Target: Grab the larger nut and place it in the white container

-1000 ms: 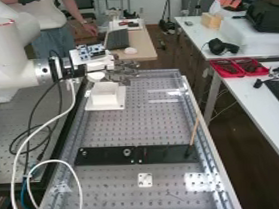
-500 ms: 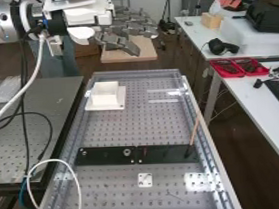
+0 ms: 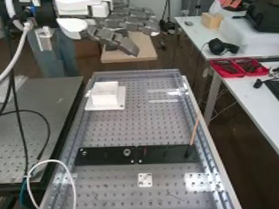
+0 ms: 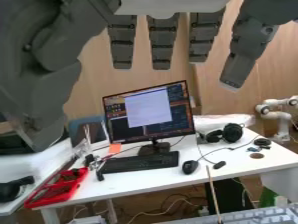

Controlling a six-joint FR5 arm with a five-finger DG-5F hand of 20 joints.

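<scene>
The hand [image 3: 123, 27] is high beyond the far end of the bench in the high view, above the level of the white container [image 3: 105, 95] and well apart from it. Its fingers are straight and relaxed, with nothing held. In the wrist view the hand [image 4: 161, 44] has its fingers extended and spread, the thumb apart from them. The container stands on a white base near the bench's far left corner; what lies inside it I cannot make out. On the black bar [image 3: 165, 154] are the smaller nut [image 3: 83, 153] and the bearing [image 3: 127, 152].
A thin wooden stick [image 3: 194, 131] rises from the bar's right end. A small white plate [image 3: 145, 180] lies nearer on the perforated bench [image 3: 118, 128]. White hose and dark cables loop at the left. Red trays [image 3: 239, 67] sit on the right-hand table.
The hand has risen from just behind the container, up and away with the arm, and lately a little further. Its fingers look open throughout. Container, bar and parts have kept their places.
</scene>
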